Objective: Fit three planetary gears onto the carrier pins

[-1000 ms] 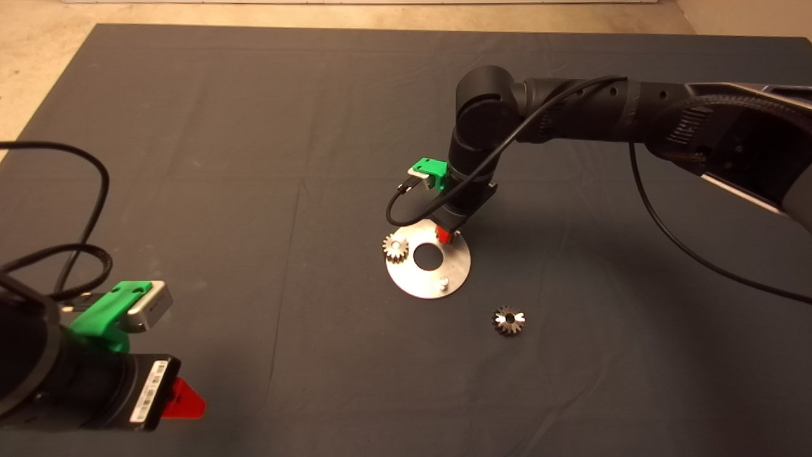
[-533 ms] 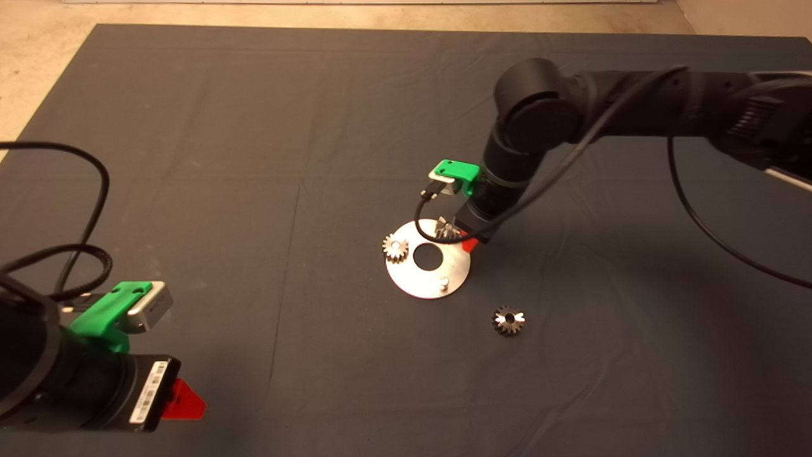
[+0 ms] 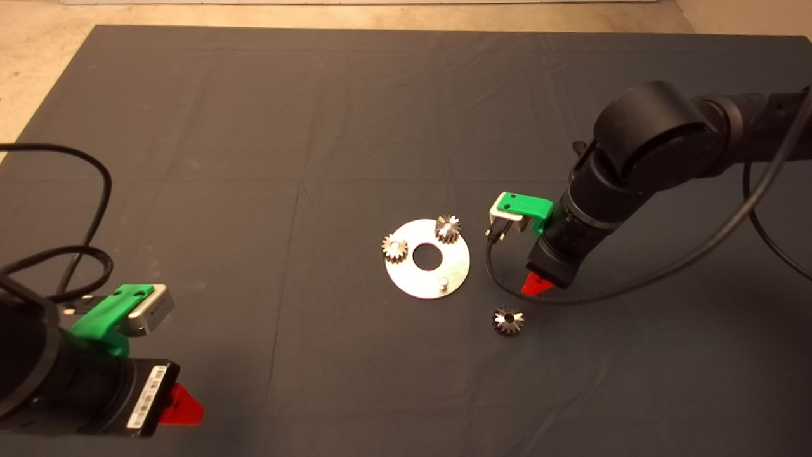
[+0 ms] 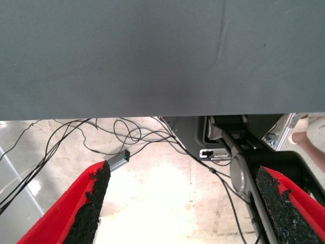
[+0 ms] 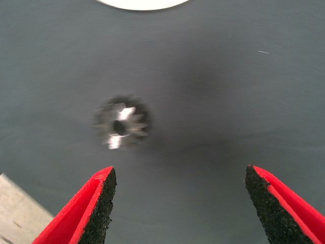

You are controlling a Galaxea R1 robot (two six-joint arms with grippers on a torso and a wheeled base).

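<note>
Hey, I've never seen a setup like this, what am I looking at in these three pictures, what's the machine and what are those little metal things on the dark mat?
It is a two-armed robot at a table. The head view looks down on the mat; the other two come from cameras on each wrist.

On the mat lies a shiny round plate with upright pins. Two small gears sit on pins, one pin is bare, and a third gear lies loose on the mat.

The right gripper hangs over the mat near that loose gear, fingers open, holding nothing. The left gripper waits at the lower left, also open and holding nothing.
</note>
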